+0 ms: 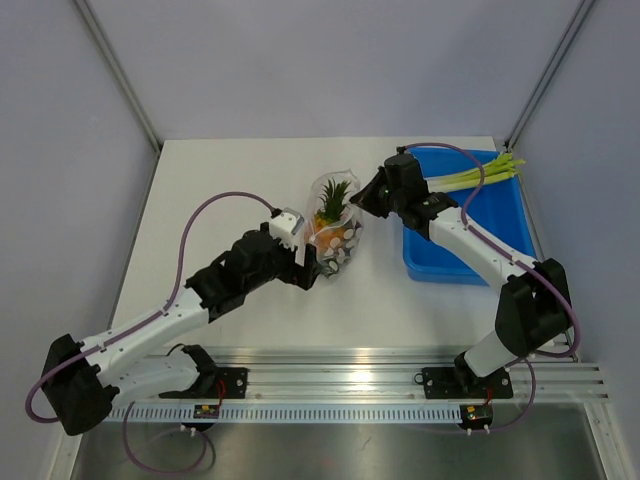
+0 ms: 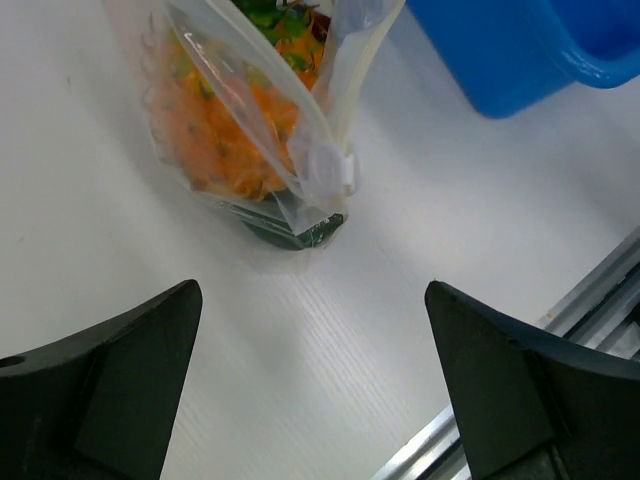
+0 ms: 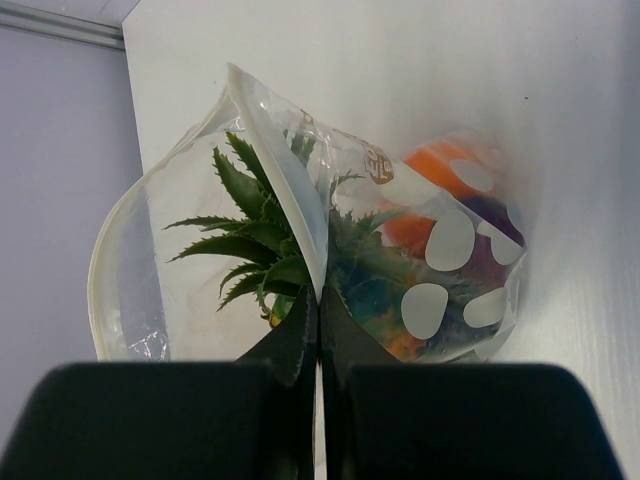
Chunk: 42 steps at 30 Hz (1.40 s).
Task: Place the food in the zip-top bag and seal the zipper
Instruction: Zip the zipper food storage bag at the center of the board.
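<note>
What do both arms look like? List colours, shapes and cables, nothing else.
Left arm and right arm: white tube-like links with bulky black joints. A purple cable loops along each. The fingers are matt black tapering wedges. A small white block sits at the left wrist.

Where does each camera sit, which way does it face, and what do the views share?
Top external: above and behind the bases, looking down on the table; both arms show, left gripper and right gripper either side of the bag.
Left wrist: low over the table, facing the bag and blue bin; its open fingers fill the bottom corners.
Right wrist: facing the bag's mouth and pineapple leaves; its fingers pinch the bag's edge.
Shared: bag in all three; blue bin in top and left wrist.
</note>
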Each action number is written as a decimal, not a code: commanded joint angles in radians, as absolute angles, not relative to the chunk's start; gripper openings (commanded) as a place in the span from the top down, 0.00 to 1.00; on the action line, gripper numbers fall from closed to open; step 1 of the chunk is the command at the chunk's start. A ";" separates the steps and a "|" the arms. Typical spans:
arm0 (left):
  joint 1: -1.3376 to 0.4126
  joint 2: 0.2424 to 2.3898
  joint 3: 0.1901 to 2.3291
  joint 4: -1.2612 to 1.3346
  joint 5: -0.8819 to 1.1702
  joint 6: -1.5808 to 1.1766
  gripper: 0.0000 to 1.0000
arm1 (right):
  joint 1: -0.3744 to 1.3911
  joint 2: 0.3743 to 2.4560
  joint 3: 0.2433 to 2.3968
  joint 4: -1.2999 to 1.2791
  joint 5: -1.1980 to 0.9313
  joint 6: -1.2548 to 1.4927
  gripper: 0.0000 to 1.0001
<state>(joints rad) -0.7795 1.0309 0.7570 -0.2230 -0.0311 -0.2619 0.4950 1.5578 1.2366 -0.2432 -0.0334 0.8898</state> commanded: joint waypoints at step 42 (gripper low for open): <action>-0.546 0.971 0.742 0.210 0.531 0.026 1.00 | 0.483 1.336 1.400 -0.460 -0.173 0.157 0.42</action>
<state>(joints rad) -0.5629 0.9569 0.6548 0.1970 0.3557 -0.0341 0.4896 1.3437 1.3037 -0.4118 -0.1295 0.4377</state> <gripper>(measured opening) 0.004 0.560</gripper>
